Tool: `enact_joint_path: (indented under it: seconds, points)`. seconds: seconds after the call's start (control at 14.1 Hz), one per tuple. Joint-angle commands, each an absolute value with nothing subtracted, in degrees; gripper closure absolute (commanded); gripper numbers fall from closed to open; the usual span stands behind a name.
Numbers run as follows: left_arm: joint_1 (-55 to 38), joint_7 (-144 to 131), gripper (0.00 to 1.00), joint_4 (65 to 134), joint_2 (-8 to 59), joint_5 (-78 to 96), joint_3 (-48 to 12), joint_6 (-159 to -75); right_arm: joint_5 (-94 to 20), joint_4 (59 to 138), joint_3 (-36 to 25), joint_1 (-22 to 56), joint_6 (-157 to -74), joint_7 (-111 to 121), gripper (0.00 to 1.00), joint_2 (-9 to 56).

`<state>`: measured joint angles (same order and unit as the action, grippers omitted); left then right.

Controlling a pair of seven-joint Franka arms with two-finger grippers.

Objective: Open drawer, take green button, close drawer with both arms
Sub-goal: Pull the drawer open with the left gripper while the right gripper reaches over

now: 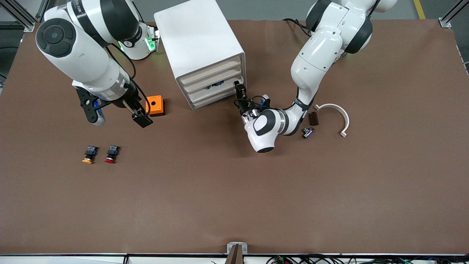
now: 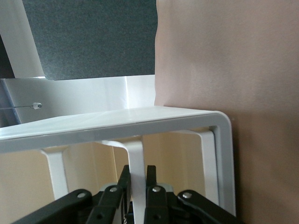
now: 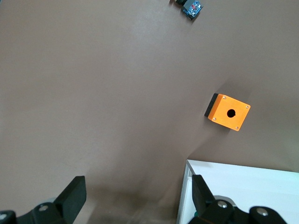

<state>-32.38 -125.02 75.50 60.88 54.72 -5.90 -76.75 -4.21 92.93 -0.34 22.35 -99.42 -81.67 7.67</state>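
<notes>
The white drawer cabinet (image 1: 198, 40) stands at the middle back of the table, its drawer fronts facing the left arm's side. My left gripper (image 1: 240, 90) is at the third drawer (image 1: 216, 90), shut on its thin white handle (image 2: 135, 158); in the left wrist view the gripper (image 2: 138, 179) clamps the strip from both sides. A small dark and blue bit (image 1: 215, 85) shows in the gap above that drawer; a bit of the green cap shows at its left end. My right gripper (image 1: 117, 115) is open and empty over the table beside the orange box (image 1: 155, 105); its wrist view shows the gripper (image 3: 138, 186) spread wide.
A yellow-capped button (image 1: 88, 154) and a red-capped button (image 1: 111, 154) lie toward the right arm's end. The orange box also shows in the right wrist view (image 3: 227, 112). A white curved piece (image 1: 340, 109), a brown block (image 1: 312, 118) and a small metal part (image 1: 307, 132) lie by the left arm.
</notes>
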Motion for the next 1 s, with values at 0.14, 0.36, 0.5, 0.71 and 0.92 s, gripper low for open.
enact_joint_path:
  seconds: [0.14,0.36,0.5,0.71,0.92]
  points:
    - [-29.5,-124.5,0.82,74.4,61.1,54.7,-5.1,-80.4,-4.7,91.5,-0.6,23.1,-98.5,-82.5,0.0,8.4]
    - [-28.1,-124.2,0.82,74.4,61.0,54.8,-5.1,-80.9,-4.7,91.5,-0.6,24.2,-99.1,-85.0,0.0,9.2]
    - [-27.1,-123.8,0.82,73.9,61.0,54.8,-5.1,-80.9,-4.7,91.5,-0.6,25.7,-99.4,-85.0,0.0,9.8]
    - [-25.7,-123.8,0.82,73.9,60.9,56.1,-5.1,-81.1,-4.7,91.8,-0.6,27.9,-99.8,-87.3,0.0,10.8]
    - [-24.3,-123.8,0.82,73.9,61.0,56.7,-5.1,-81.8,-4.7,93.5,-0.6,30.5,-103.1,-90.8,0.0,12.0]
